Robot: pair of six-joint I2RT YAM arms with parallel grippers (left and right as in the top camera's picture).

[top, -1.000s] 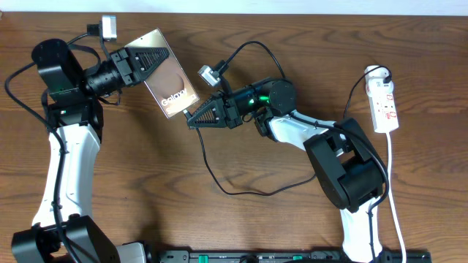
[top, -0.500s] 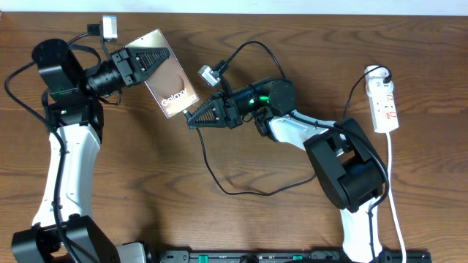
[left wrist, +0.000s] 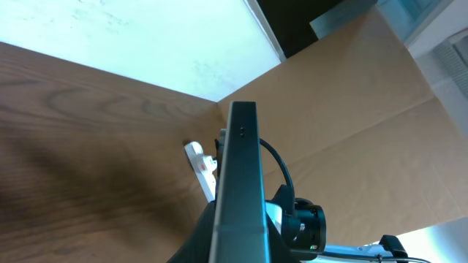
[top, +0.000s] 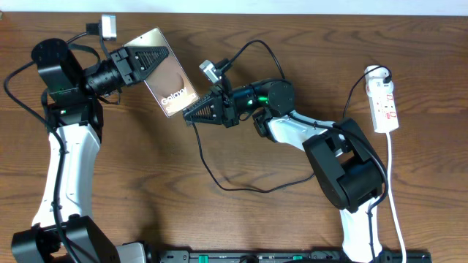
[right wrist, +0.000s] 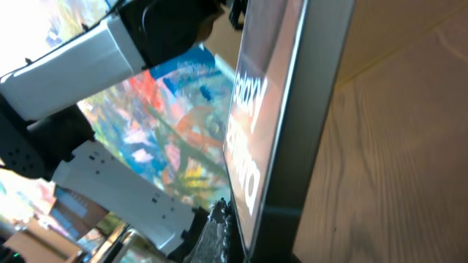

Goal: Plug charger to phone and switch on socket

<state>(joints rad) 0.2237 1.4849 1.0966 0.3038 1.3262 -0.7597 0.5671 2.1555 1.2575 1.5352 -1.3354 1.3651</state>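
Glossy brown-grey phone [top: 167, 73] is pinched, lifted off the surface, in left jaws. Right jaws, pressed together on the charger [top: 256, 190] tip, stand at its lower edge. Insertion step: align, push home. Socket [top: 385, 108] lies right at the tips of right jaws.

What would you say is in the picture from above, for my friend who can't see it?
Seen from above, the left gripper holds the phone tilted over a brown table, while the right gripper holds the charger by its tip at the phone's lower end. The white socket strip lies at the far right, untouched.
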